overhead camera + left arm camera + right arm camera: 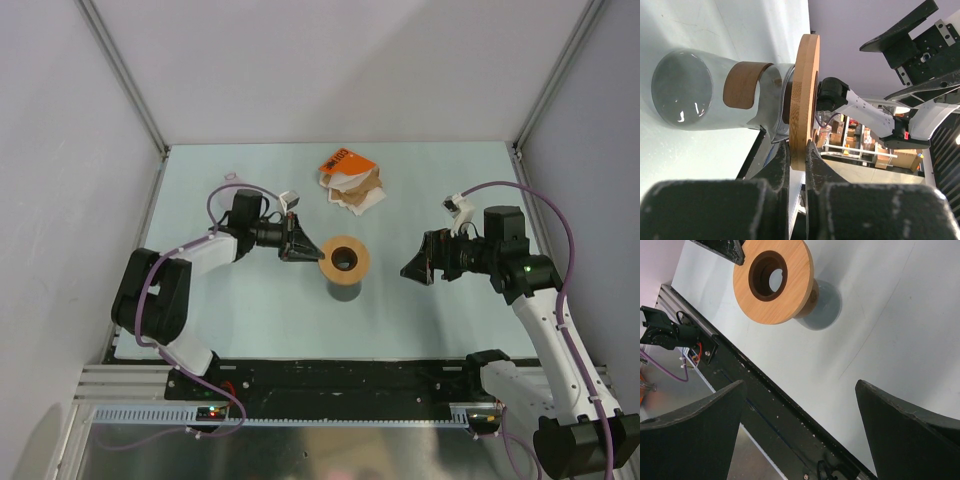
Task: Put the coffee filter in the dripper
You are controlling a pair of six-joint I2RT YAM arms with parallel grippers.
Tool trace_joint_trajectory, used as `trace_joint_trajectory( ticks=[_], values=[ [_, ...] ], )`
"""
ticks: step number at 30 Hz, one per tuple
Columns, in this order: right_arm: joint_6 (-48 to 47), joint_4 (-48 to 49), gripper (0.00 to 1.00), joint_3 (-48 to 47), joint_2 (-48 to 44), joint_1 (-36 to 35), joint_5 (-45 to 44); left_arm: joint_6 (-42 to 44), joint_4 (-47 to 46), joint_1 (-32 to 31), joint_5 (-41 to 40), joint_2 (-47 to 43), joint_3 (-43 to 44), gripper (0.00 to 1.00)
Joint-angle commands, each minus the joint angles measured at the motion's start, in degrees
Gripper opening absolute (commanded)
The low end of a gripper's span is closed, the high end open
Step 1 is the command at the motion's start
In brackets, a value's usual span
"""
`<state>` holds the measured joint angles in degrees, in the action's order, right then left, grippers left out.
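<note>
A tan wooden ring [361,262] sits on top of a clear glass cup [345,291] at mid-table. My left gripper [308,250] is shut on the ring's left edge; in the left wrist view its jaws [797,150] pinch the ring [805,90]. A clear cone-like piece [774,95], probably the dripper, shows between ring and cup [685,90]. White paper, likely the coffee filter [368,201], lies at the back with brown papers. My right gripper [412,262] is open and empty, to the right of the ring [795,285].
An orange pack [338,160] lies at the back centre beside the papers. Grey walls close in the table on three sides. A black rail [765,390] runs along the near edge, below my right gripper [800,385].
</note>
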<state>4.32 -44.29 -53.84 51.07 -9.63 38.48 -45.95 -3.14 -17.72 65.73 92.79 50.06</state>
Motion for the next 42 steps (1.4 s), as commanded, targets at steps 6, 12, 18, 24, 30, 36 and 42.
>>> trace_joint_trajectory(
  ticks=[6, 12, 18, 24, 30, 36, 42],
  values=[
    [0.7, 2.2, 0.97, 0.1, 0.2, 0.3, 1.3, 5.7, 5.0, -0.2, -1.3, -0.2, 1.8, 0.30],
    [0.9, 2.7, 0.97, 0.2, 0.5, 0.3, 1.3, 7.0, 7.4, -0.7, -2.3, 0.2, 2.7, 0.49],
    [0.9, 2.8, 0.97, 0.5, 0.5, 0.2, 1.2, 7.1, 7.8, -1.1, -1.9, -0.6, 3.0, 0.58],
    [0.8, 2.5, 0.97, 0.5, 0.3, 0.3, 1.3, 7.8, 8.8, -0.1, -2.8, -5.1, 0.7, 0.85],
    [0.6, 1.7, 0.97, 0.5, -0.1, 0.2, 1.4, 12.2, 16.1, 4.1, -9.9, -11.2, -1.1, 0.77],
    [0.7, 1.6, 0.96, 0.5, 0.1, 0.3, 0.8, 22.5, 32.4, 2.9, -26.0, -12.9, 3.8, 0.37],
    [0.8, 2.4, 0.96, 0.5, 0.9, 0.2, 0.7, 24.6, 35.9, -2.7, -30.4, -11.1, 8.7, 0.18]
  ],
)
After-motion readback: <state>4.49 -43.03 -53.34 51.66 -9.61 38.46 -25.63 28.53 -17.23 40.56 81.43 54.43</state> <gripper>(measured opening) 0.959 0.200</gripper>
